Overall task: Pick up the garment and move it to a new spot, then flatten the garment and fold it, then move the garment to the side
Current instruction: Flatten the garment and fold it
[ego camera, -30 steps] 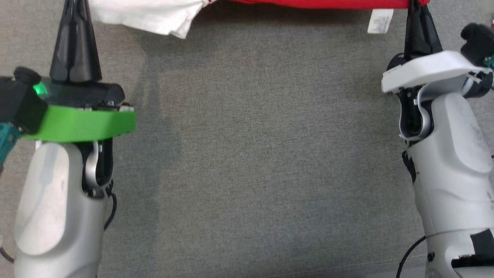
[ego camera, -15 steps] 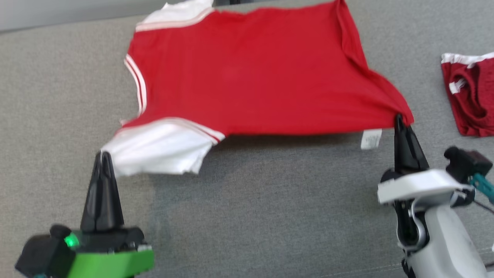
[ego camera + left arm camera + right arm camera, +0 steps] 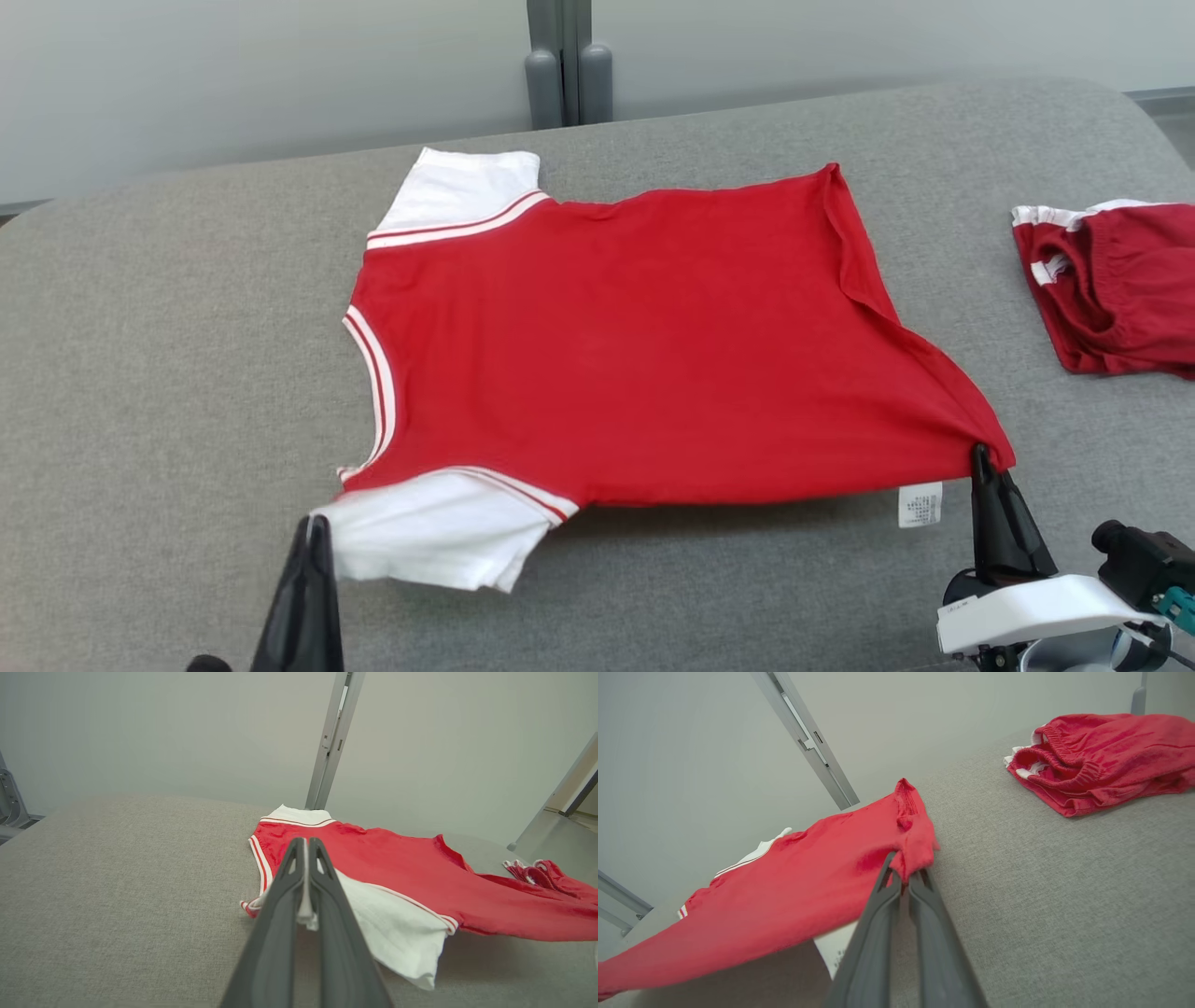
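Head view: camera has tilted up; red cotton T-shirt with white sleeves (image 3: 635, 345) lies spread on grey fabric surface (image 3: 168, 373), near edge held up. Left wrist view: left gripper (image 3: 306, 842) fingers clenched on white sleeve (image 3: 397, 924). Right wrist view: right gripper (image 3: 903, 870) fingers clenched on red hem corner (image 3: 920, 844). Looks flattened; fold likely next.

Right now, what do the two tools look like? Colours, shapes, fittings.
Left tool: two long black fingers tapering to a narrow tip, slotted near the tips. Right tool: same fingers, rising from a white plate, with a black block and a teal part beside it.
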{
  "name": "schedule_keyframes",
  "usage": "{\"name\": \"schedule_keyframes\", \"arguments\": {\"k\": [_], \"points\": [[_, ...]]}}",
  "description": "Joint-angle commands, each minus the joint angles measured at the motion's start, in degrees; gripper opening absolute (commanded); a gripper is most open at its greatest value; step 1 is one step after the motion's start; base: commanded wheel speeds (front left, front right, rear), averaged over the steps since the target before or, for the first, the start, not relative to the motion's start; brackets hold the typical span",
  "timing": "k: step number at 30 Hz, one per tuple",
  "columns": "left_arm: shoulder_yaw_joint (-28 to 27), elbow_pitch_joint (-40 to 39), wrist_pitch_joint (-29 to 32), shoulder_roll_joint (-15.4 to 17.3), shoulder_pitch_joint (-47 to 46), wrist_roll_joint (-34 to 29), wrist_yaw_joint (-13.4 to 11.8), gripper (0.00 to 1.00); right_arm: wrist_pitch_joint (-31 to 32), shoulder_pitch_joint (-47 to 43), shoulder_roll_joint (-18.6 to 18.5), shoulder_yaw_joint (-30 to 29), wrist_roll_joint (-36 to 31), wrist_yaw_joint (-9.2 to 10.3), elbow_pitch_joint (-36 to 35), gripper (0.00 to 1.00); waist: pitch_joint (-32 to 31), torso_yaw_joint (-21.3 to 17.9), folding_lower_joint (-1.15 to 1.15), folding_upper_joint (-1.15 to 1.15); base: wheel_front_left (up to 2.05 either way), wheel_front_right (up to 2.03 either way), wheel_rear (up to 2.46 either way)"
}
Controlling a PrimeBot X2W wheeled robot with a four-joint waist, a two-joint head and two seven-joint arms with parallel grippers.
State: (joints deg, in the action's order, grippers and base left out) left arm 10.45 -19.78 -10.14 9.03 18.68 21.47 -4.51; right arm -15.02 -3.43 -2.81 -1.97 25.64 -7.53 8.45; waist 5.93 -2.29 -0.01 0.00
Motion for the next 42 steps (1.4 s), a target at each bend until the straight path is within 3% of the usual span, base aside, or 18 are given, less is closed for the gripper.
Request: {"name": "schedule_keyframes", "arguments": {"k": [1,14,23,31,42], "points": [[0.2,1.2,-0.1,0.1,0.5,0.8,0.6,0.0,-0.2,-0.2,-0.2,-0.3,0.9,0.1,0.8,0.0,-0.4,-0.5,0.01,0.0,0.0,0.0,0.0],[1.5,12.5,-1.3,-0.9,-6.8,2.1,2.5,0.0,-0.2,5.1,-0.1,1.5,1.5,0.09,11.5,0.0,0.6,-0.4,0.01,0.0,0.0,0.0,0.0],[3.1,22.7,-1.7,-0.2,-23.9,-0.8,5.4,0.0,-0.2,13.2,-0.2,1.6,2.1,0.09,14.5,0.0,3.9,-1.1,0.01,0.0,0.0,0.0,0.0],[1.3,37.7,-4.1,-2.4,-39.9,-0.9,5.3,0.0,-0.2,23.8,-0.2,1.9,0.9,0.09,19.6,0.0,9.1,-2.7,0.01,0.0,0.0,0.0,0.0],[-0.8,45.4,-5.1,-2.9,-46.7,-2.4,5.3,0.0,-0.2,30.5,-0.2,2.9,1.1,0.09,23.9,0.0,12.0,-2.8,0.01,0.0,0.0,0.0,0.0]]}}
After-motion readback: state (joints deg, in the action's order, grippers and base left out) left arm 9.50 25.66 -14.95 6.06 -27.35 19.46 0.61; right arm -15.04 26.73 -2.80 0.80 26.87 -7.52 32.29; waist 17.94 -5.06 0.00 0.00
